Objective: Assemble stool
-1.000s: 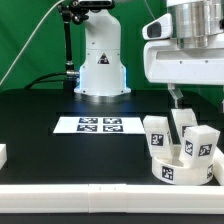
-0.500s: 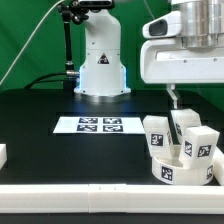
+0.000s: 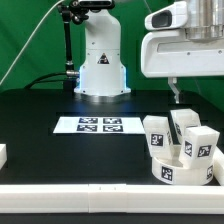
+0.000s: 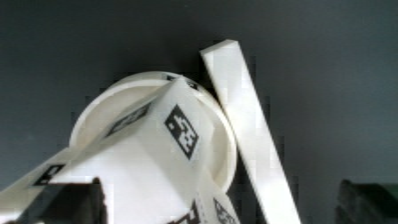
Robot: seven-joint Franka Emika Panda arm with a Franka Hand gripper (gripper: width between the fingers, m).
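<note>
Gripper (image 3: 176,92) hangs above the stool (image 3: 180,150), clear of it and holding nothing; its fingers are spread. The stool stands at the exterior view's right on the black table (image 3: 60,165), blocky legs pointing up from the seat. Wrist view alone shows the seat's round rim (image 4: 151,140) close up. The marker board (image 3: 98,125) lies near the stool, toward the exterior view's left. A white wall (image 3: 70,197) borders the table's near edge.

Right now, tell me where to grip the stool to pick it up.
Grip one upright leg near its top, coming straight down from above, probably: the legs rise blocky above the round seat, whose curved rim offers little. The gripper already hangs above them.
</note>
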